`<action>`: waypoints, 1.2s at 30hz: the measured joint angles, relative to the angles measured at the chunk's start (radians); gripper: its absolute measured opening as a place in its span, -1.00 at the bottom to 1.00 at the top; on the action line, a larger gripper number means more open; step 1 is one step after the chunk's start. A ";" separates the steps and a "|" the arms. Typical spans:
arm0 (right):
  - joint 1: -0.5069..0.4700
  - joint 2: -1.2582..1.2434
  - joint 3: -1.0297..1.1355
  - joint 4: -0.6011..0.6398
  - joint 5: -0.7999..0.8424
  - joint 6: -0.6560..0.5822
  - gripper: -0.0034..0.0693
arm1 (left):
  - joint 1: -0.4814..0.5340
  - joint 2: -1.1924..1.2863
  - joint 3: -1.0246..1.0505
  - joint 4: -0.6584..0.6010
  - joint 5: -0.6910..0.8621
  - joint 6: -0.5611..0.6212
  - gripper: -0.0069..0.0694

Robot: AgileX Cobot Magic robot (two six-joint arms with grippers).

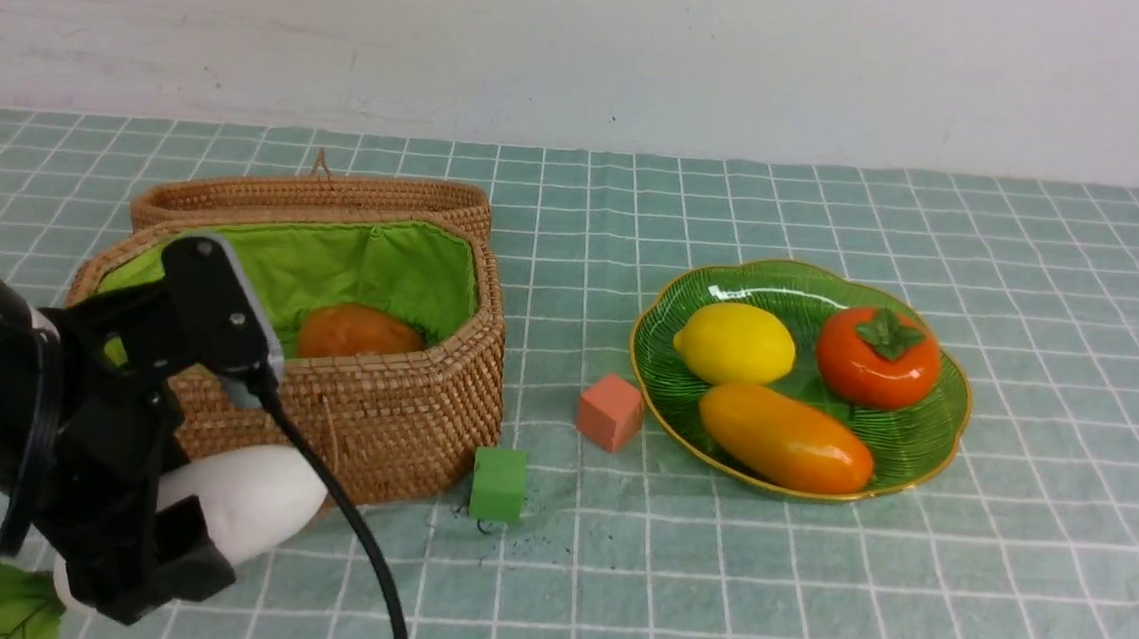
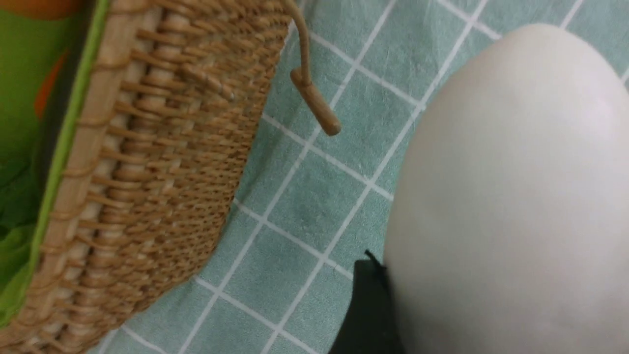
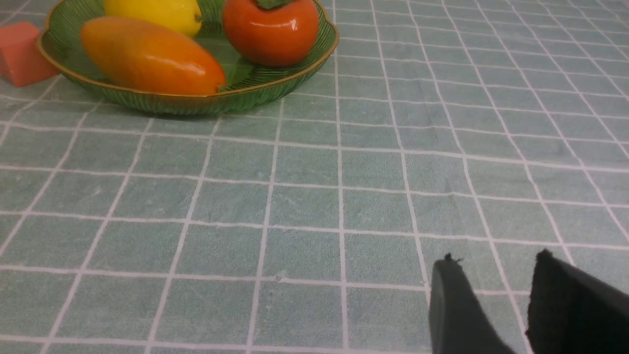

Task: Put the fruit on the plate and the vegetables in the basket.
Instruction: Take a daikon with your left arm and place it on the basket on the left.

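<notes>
Your left claw (image 1: 181, 548) is clamped on the white radish (image 1: 251, 498), its leafy end hanging toward you, in front of the basket (image 1: 404, 398); your right claw (image 3: 496, 290) has its tips apart with nothing between them. By the look of it, you are on the vegetable half of the job, bringing the radish to the basket. The next move should be to raise it until its whole body and leaves clear the woven rim, carry it over the green lining (image 1: 373, 256), then lower it and let go. Inside, you already have the potato (image 1: 353, 329), and the left wrist view shows leaves and a bit of orange in there too, likely the carrot, so pick a spot that won't pile the radish high. The near wall is your main obstacle, along with the small wooden toggle (image 2: 317, 103) dangling from it, which could snag. The green cube (image 1: 498, 485) sits beside the basket. The fruit needs nothing more: lemon (image 1: 736, 343), persimmon (image 1: 872, 366) and mango (image 1: 787, 440) all lie on the plate (image 1: 942, 441), with the salmon cube (image 1: 610, 412) just beside it.
</notes>
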 joint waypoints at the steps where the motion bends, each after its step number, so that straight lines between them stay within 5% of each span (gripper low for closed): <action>1: 0.000 0.000 0.000 0.000 0.000 0.000 -0.24 | 0.000 -0.008 -0.015 -0.005 0.014 -0.009 0.55; 10: 0.000 0.000 0.000 0.000 0.000 0.000 -0.24 | 0.000 -0.011 -0.312 -0.010 0.194 -0.102 0.55; 18: 0.000 0.000 0.000 0.000 0.000 0.000 -0.24 | 0.000 0.132 -0.557 0.034 0.192 -0.124 0.55; 25: 0.000 0.000 0.000 0.000 0.000 0.000 -0.24 | 0.000 0.362 -0.702 0.211 0.151 -0.126 0.55; 36: 0.000 0.000 0.000 0.000 0.000 0.000 -0.24 | 0.000 0.540 -0.748 0.311 0.077 -0.122 0.55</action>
